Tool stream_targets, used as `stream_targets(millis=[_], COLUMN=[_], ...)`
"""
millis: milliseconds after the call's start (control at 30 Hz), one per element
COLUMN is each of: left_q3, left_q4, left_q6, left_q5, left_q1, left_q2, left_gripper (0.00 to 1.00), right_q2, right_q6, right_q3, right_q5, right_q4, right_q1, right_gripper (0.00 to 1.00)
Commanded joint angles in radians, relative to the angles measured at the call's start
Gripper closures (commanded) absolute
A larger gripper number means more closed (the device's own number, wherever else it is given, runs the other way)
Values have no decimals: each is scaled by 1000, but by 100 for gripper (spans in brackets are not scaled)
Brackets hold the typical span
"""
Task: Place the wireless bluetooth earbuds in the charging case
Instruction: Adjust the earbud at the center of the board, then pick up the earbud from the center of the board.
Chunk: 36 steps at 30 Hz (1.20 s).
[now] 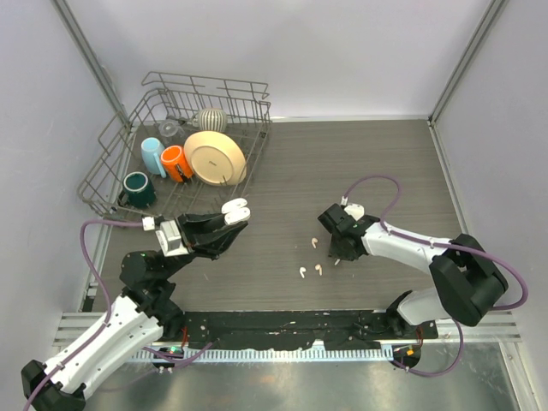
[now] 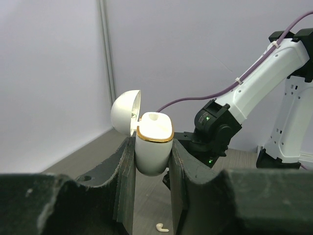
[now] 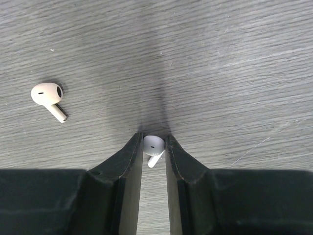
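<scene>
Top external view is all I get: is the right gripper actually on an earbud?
Observer: Yes, the right wrist view shows the earbud pinched between the fingertips of the right gripper.
Operator: Is the charging case open?
Observer: The left wrist view shows the charging case upright in the left gripper, its lid swung open.

Rack [image 1: 114, 159] far left, case [image 1: 236, 211] before it, 3 earbuds [image 1: 302, 273] further right
</scene>
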Motion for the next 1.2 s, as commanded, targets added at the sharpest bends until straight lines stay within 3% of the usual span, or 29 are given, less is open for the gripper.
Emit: stream_targets(millis=[0,200,367,567,867,1167], left_q3=[18,14,9,6,4,6], left_q4=[7,-8,-16,-22,-13,-5], left_q6=[7,4,2,2,6,9], left_q5=[-23,-35,-40,-41,-41,-32], left_q1=[1,1,1,1,1,1], left_q2=[-18,-35,-51,-54,-54,-54], left_gripper=[100,100,100,100,100,100], right_q2=[78,64,67,67,81,65], right_q6=[-5,-2,1,1,41,48], right_q3=[-73,-84,-87,-89,-96,-95], right_q5=[-35,-32,-35,-36,-30,-15], right_q4=[68,69,68,68,66,54], right_q1=[-2,-2,-2,-3,-2,-2], right_gripper=[96,85,70,63,65,90])
